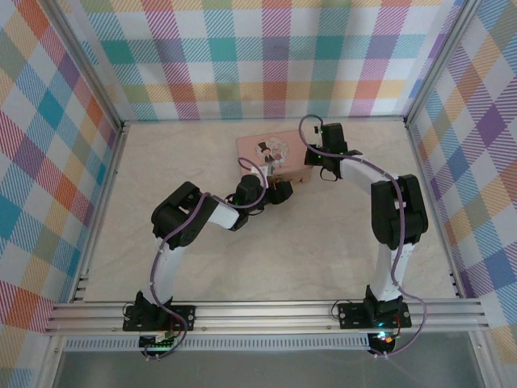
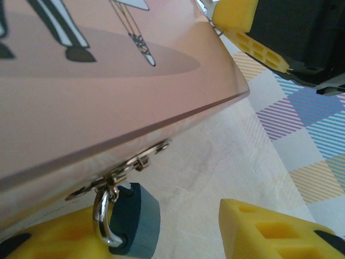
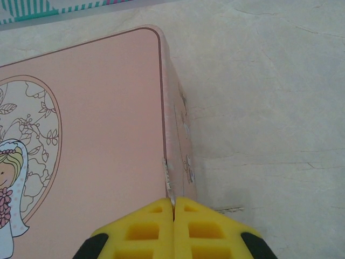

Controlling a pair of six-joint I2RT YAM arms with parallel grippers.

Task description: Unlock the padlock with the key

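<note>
**Fig. Padlock and key about the tin.** The pink tin (image 1: 271,151) lies flat on the surface (image 3: 269,108) and serves as the landmark.

**(a) Padlock.** The blue padlock (image 2: 137,221) hangs by its shackle (image 2: 101,216) from the hasp (image 2: 135,162) on the tin's near wall. It sits just below the lid edge. Its long axis runs from the shackle down and away from the wall, and the body is tilted rather than plumb. The keyhole end faces away from the left wrist camera and cannot be made out.

**(b) Left fingers.** The left fingers (image 2: 269,232) stand apart on either side of the padlock. One pad is touching or just beside the shackle side; which of the two cannot be told. The other pad is well clear of the body, so nothing is clamped.

**(c) Right fingers.** The right fingers (image 3: 156,229) are pressed together at the tin's near right corner, against the lid edge. A thin silvery sliver shows at their seam, judged to be the key (image 3: 172,201).

**(d) Governing relation.** The left arm is nearer the padlock, while the right arm carries the key. From the right fingers, the padlock lies along the tin's near wall towards its middle and lower than the lid. The key will probably have to drop below the lid and line up with the padlock's tilted axis.
</note>
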